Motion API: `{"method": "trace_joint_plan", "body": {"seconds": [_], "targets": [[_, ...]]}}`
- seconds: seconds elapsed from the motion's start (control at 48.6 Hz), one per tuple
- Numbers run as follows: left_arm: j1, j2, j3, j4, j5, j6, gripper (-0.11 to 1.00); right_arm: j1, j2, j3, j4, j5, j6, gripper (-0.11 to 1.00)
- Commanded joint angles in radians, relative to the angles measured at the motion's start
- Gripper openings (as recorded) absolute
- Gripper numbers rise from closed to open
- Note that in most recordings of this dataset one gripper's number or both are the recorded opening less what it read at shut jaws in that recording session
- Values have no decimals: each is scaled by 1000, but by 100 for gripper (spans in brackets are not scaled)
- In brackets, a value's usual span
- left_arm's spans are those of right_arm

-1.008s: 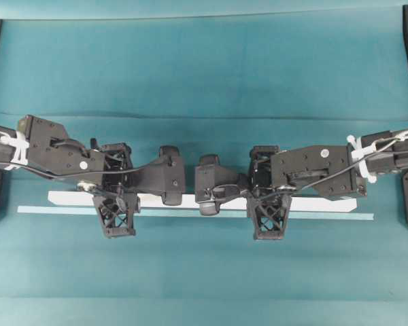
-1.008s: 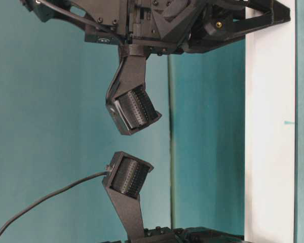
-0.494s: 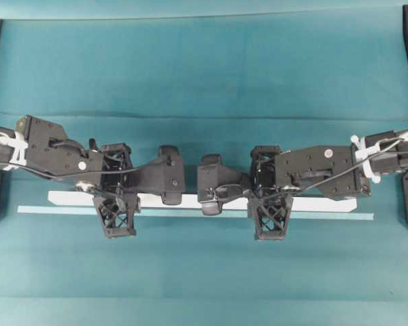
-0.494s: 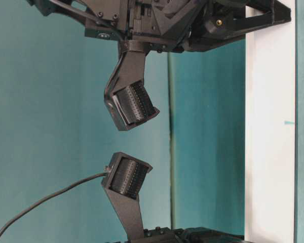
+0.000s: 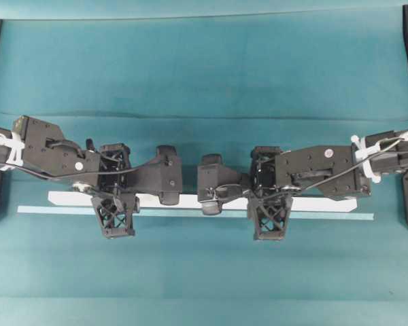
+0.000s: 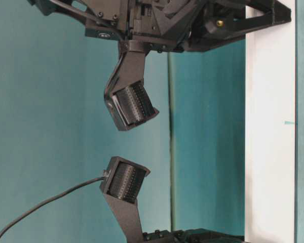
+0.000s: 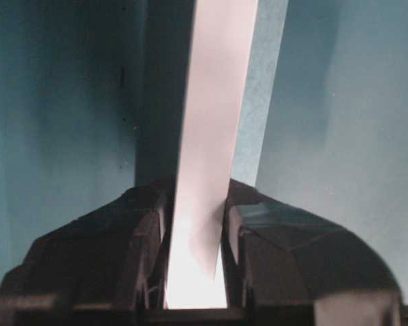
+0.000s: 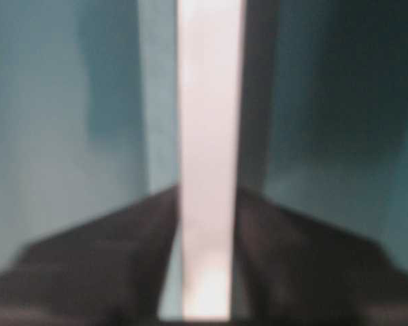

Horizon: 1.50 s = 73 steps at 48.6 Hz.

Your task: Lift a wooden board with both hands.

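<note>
While the left end effector (image 7: 194,251) pinches the long white wooden board (image 5: 190,202) for a level two-handed lift, the right end effector's (image 8: 204,272) jaws flank it, grip unclear.

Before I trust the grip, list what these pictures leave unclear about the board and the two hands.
- Overhead view: the arms cover the middle of the wooden board; contact under them is hidden.
- Right wrist view: blurred; whether the right hand still presses the board cannot be told.
- Table-level view: the board's ends are cut off by the frame's edges.
- Left wrist view: the left hand is closed on the board; its far end is out of frame.
</note>
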Motion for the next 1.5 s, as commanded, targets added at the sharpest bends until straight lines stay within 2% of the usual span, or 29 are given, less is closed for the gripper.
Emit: {"method": "trace_joint_plan", "body": {"seconds": [0.0,0.062,0.123,0.247,0.309,0.35,0.72,0.946,1.213,1.481], "targets": [[-8,-18,-6,-5,-14,-21,18,3,3,-3,3,-9,26,64],[-8,-20,-5,-5,-14,-25,30,5,3,-3,2,-11,43,80],[-8,-23,2,-5,-14,-29,48,5,3,-2,0,-11,57,91],[-3,-31,21,-5,-2,-26,82,6,2,-3,-2,-23,61,92],[-3,-40,34,-3,6,-25,95,6,2,-2,-2,-29,63,92],[-3,-43,40,-5,8,-23,99,6,2,-2,-2,-34,64,92],[-2,-127,37,-3,8,-9,100,0,-74,0,0,-54,77,92],[-2,-238,55,-3,9,-6,99,-5,-195,9,-3,-55,120,92],[3,-383,78,-3,28,-9,100,-21,-351,11,-5,-57,118,92],[3,-517,97,-3,-21,3,100,-32,-462,48,-6,-74,115,92]]}}
